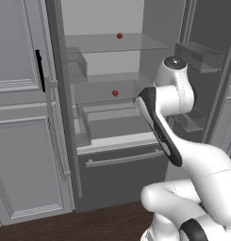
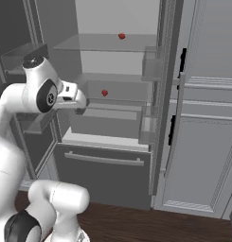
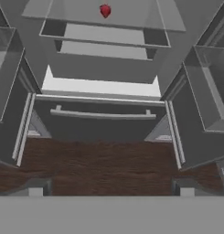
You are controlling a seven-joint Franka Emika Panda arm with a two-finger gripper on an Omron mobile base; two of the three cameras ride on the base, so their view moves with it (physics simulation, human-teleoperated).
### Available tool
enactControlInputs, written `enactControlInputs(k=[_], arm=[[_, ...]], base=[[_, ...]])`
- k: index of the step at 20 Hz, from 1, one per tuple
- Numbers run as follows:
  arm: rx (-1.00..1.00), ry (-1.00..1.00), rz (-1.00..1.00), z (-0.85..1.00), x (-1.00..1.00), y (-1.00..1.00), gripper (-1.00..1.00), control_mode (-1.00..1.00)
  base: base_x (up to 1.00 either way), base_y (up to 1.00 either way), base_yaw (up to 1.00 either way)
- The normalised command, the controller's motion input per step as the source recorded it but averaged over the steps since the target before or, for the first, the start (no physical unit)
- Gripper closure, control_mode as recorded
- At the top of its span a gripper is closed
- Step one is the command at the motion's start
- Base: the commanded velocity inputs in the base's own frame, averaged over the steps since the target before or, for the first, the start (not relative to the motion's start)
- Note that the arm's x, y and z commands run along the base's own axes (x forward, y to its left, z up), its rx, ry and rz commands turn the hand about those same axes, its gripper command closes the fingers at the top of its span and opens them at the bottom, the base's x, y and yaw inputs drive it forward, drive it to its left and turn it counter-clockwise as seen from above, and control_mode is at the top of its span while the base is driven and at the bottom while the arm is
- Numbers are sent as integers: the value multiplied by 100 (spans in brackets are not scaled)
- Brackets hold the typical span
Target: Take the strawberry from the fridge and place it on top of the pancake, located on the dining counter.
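The fridge (image 1: pixel 121 176) (image 2: pixel 103 177) stands with both doors swung open. A tiny red strawberry (image 1: pixel 115 93) (image 2: pixel 104 93) (image 3: pixel 105 10) lies on its lower glass shelf, toward the front. My gripper (image 2: pixel 80 109) (image 3: pixel 111 192) hangs in front of the fridge, in line with the strawberry and well short of it. It tilts down toward the drawer, and its fingers are spread wide open with nothing between them. The pancake and the dining counter are out of view.
A second small red thing (image 1: pixel 119 35) (image 2: pixel 121 36) sits on the upper shelf. Door bins (image 3: pixel 211 91) flank the opening on both sides. The bottom drawer's bar handle (image 3: pixel 102 113) juts forward. Panelled cabinets (image 1: pixel 22 141) (image 2: pixel 202 151) border the fridge. Dark wood floor (image 3: pixel 104 164) lies below.
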Motion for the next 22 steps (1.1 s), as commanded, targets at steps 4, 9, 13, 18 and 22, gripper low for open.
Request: enactControlInputs(k=[4, 9, 13, 18, 22], arm=[[5, -10, -51, -22, -100, 0, -100, -100], [27, -16, -17, -30, -61, -5, -100, -100], [27, -2, 9, -17, -18, 0, -100, -100], [3, 8, 26, -11, 10, -1, -100, -100], [-27, 18, 20, 0, 19, 0, -100, -100]], base=[[0, 0, 0], [0, 0, 0], [0, 0, 0], [0, 0, 0], [0, 0, 0]])
